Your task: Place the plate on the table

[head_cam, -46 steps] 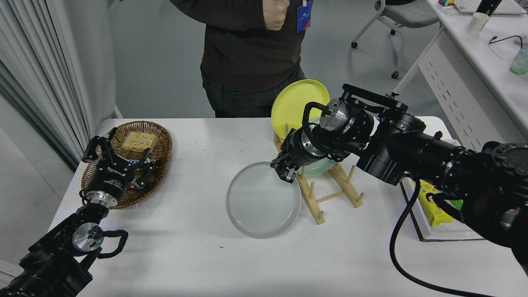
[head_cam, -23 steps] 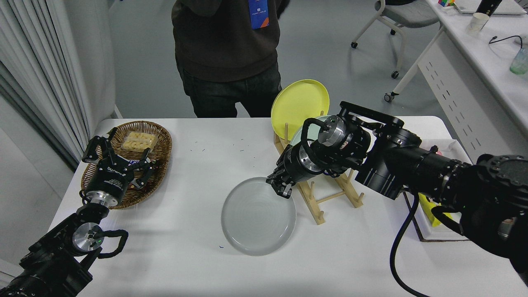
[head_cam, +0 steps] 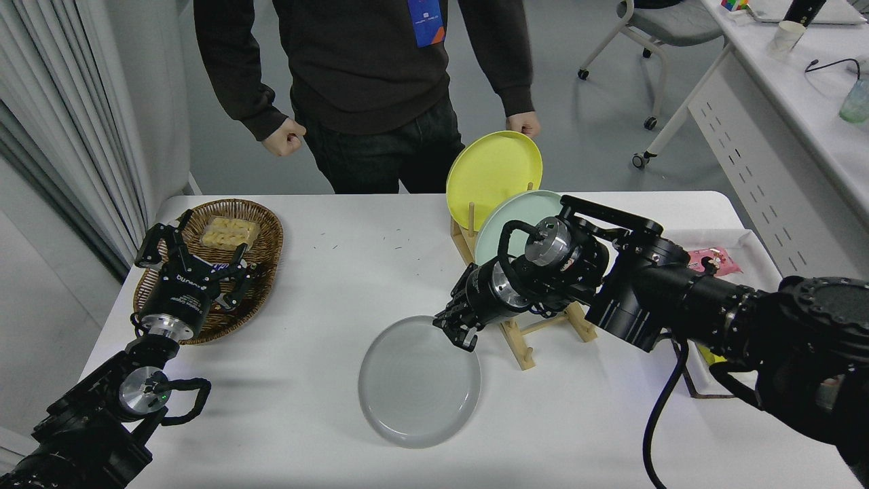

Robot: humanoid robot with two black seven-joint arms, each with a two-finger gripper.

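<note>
The pale grey plate (head_cam: 417, 384) lies low over the white table (head_cam: 326, 272), near its front middle, close to flat. My right gripper (head_cam: 456, 331) is shut on the plate's far right rim, its arm reaching in from the right edge. I cannot tell whether the plate's underside touches the tabletop. My left gripper (head_cam: 193, 261) is parked at the lower left, open, above the wicker basket.
A wooden rack (head_cam: 526, 333) just right of the plate holds a yellow plate (head_cam: 492, 170) and a mint-green plate (head_cam: 516, 217). A wicker basket (head_cam: 261, 234) with a snack pack sits at the left. A person (head_cam: 373, 81) stands at the far side. A tray (head_cam: 730, 261) lies at the right.
My right gripper has carried the plate down and toward the near edge of the table. The person has shifted left and lowered both hands. The left arm has not moved.
</note>
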